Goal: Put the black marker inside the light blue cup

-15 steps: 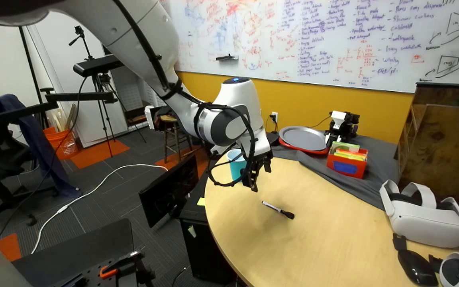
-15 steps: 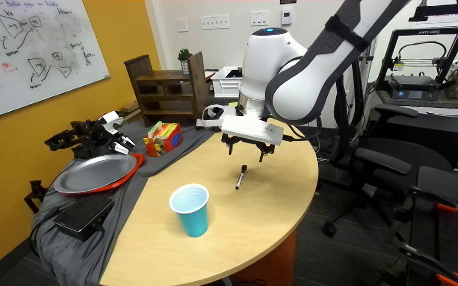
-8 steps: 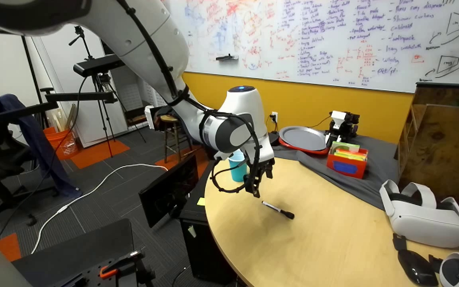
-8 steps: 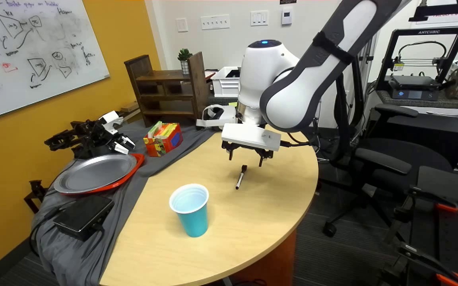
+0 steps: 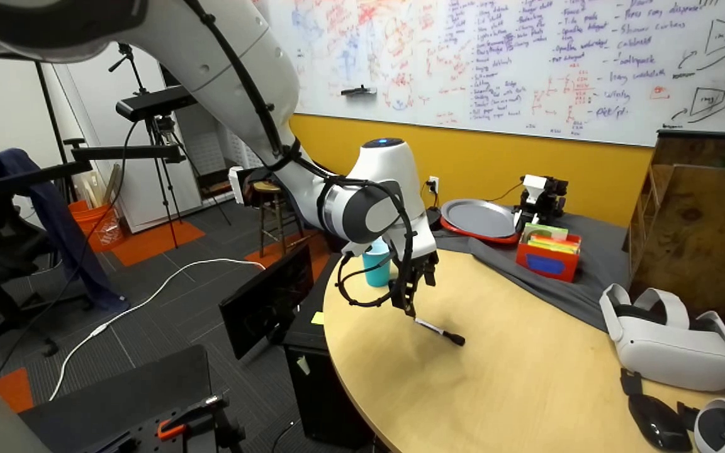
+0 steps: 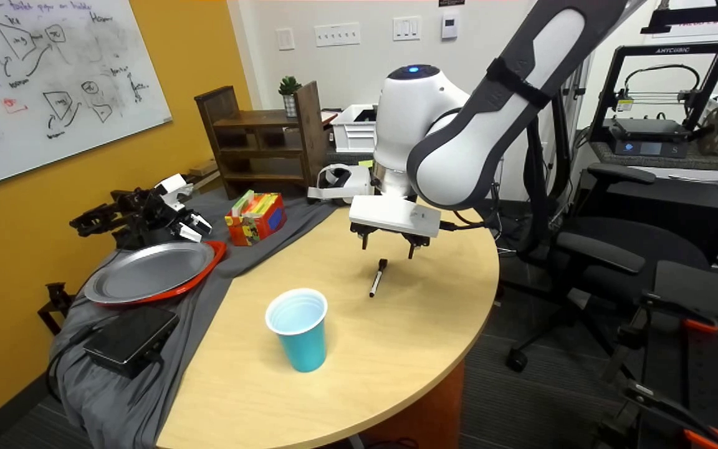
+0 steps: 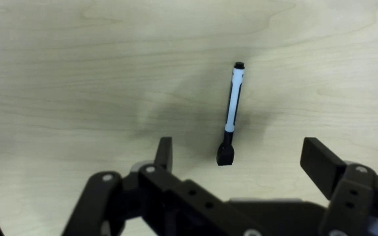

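The black marker (image 7: 234,98) lies flat on the table. It has a white barrel, a black tip and a wide black cap end, and shows in both exterior views (image 5: 439,331) (image 6: 377,279). The light blue cup (image 6: 306,343) stands upright on the table, apart from the marker; in an exterior view the cup (image 5: 377,270) is partly hidden by the arm and its cables. My gripper (image 7: 237,145) is open and empty, pointing down above the table. In the wrist view the marker's cap end lies between the fingers, nearer the left one. The gripper (image 6: 388,249) is above the marker's cap end.
The round wooden table (image 6: 240,399) has a curved edge. A grey cloth (image 6: 209,312) along one side bears a silver plate on a red tray (image 6: 147,274), a red box (image 6: 259,221) and a black device (image 6: 131,340). A white headset (image 5: 671,340) sits near the wooden shelf.
My gripper has come down toward the table near the marker, mostly in the first half second, then shifted slightly. It stays open. The marker and cup have not moved.
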`<state>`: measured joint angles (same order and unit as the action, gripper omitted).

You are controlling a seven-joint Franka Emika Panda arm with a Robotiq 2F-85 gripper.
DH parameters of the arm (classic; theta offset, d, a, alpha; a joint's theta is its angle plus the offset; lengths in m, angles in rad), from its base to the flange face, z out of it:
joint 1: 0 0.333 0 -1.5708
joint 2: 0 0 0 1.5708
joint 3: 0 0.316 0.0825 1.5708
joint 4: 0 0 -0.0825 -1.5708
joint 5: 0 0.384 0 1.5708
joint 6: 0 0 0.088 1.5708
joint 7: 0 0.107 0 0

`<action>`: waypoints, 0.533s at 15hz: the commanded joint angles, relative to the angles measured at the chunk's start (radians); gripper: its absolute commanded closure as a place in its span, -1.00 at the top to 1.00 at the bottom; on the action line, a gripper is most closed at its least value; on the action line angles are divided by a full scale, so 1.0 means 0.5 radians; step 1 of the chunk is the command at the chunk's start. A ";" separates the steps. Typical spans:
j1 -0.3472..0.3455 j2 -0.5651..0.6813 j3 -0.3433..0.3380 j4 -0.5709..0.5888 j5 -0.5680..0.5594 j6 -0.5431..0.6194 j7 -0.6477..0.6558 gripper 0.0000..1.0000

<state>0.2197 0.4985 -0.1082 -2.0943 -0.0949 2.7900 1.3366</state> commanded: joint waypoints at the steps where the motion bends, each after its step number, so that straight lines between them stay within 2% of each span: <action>1: 0.024 0.099 -0.026 0.116 0.061 -0.022 -0.014 1.00; 8: -0.016 0.278 0.010 0.306 0.188 -0.048 -0.059 1.00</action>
<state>0.2191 0.5928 -0.1090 -2.0053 -0.0417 2.7898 1.3357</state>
